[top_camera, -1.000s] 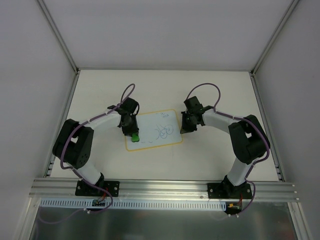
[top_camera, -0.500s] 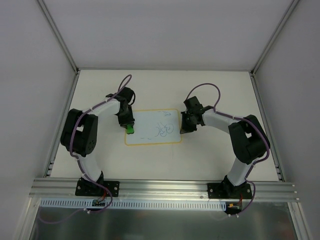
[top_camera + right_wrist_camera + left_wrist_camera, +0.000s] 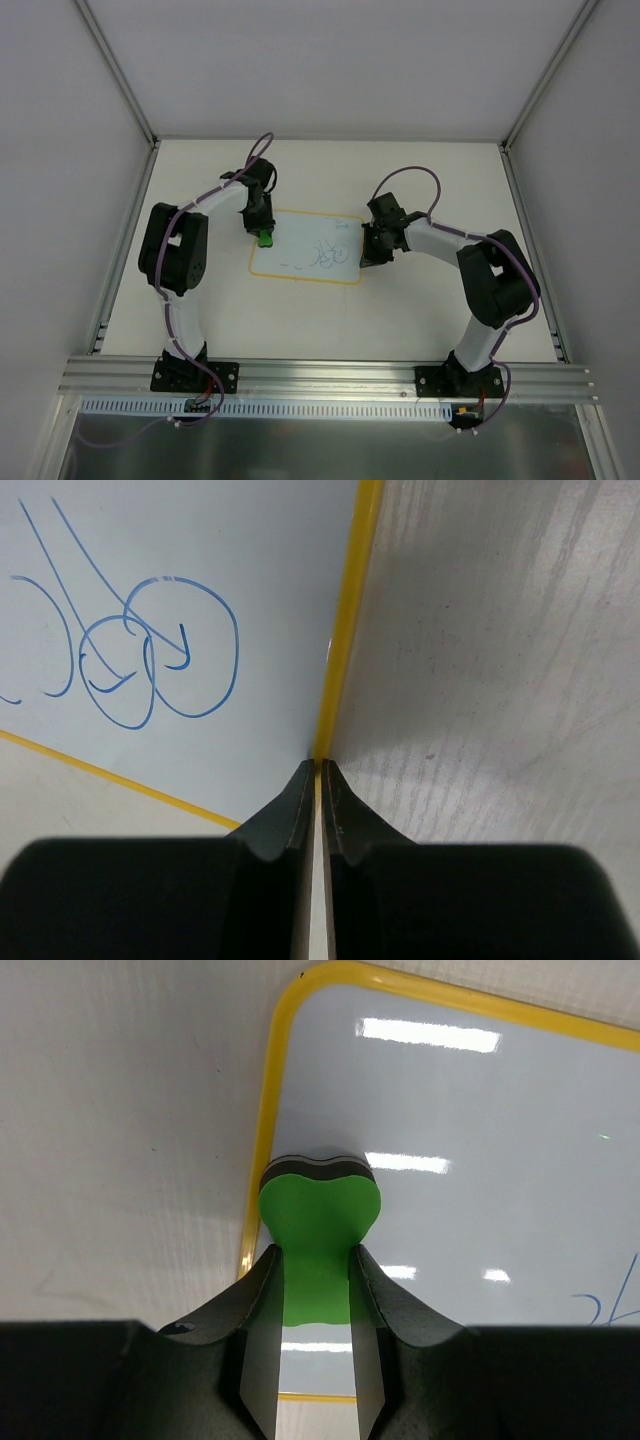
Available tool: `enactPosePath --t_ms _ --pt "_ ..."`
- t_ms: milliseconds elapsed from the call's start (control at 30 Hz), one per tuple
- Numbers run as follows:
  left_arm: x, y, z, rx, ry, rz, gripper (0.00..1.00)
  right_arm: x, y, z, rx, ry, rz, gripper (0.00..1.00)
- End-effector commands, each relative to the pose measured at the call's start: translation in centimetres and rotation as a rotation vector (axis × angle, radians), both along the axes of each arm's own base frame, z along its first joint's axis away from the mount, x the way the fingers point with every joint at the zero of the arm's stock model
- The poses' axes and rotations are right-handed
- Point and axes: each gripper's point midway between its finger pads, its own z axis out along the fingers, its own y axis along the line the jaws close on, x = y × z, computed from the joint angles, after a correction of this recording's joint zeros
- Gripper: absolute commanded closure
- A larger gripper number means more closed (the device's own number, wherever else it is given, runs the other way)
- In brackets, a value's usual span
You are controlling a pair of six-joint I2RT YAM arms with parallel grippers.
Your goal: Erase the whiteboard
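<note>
Your left fingers have carried the green eraser up the board's left side over the last second, from the near part to about the middle. They are clamped on its green body, with the dark felt edge pressed to the face just inside the yellow rim. The whiteboard swung with that stroke: it lies flat on the table between the arms, now skewed the opposite way from a second ago. Your right fingers are closed together on the rim at the right edge, pinning it. The left strip looks plain, so that pass seems to have worked. The blue loops are untouched, with a fainter mark near the far-right corner, so most of the wiping is probably ahead. The loops sit well apart from the eraser and near the right fingers, which I judge will crowd any sweep toward that edge. The purple cable arches over your left wrist, off the board.
</note>
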Motion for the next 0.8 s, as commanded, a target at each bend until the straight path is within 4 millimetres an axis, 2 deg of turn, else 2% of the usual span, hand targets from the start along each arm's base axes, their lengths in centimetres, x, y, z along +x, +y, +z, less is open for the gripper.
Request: enactPosePath --t_ms 0,167,300,433,533,600,700,767 --pt "-2.5 0.4 -1.1 -0.019 0.069 -0.004 1.00 -0.9 -1.3 -1.0 -0.059 0.033 -0.011 0.94" --pt "-6.6 -2.6 -1.6 -0.020 0.114 -0.084 1.00 -0.8 -1.1 -1.1 -0.056 0.036 -0.009 0.95" --pt "-10.5 -6.7 -2.3 -0.052 0.173 -0.178 1.00 -0.8 -1.2 -1.0 -0.057 0.034 -0.013 0.95" --pt "-12.6 -9.2 -2.7 -0.074 0.208 -0.214 1.00 -0.9 -1.3 -1.1 -0.060 0.035 -0.015 0.95" --pt "-13.0 -11.4 -2.7 -0.073 0.200 -0.261 1.00 -0.9 -1.2 -1.2 -0.057 0.040 -0.015 0.95" --pt "-12.5 -12.0 -2.5 -0.079 0.190 -0.255 1.00 -0.9 -1.2 -1.1 -0.057 0.038 -0.013 0.95" --pt "-11.5 -10.8 -2.5 -0.031 0.152 -0.223 1.00 -1.0 -1.3 -1.1 -0.059 0.035 -0.017 0.95" --pt "-10.5 -8.8 -2.3 -0.004 0.131 -0.164 1.00 -1.0 -1.3 -1.0 -0.058 0.032 -0.017 0.95"
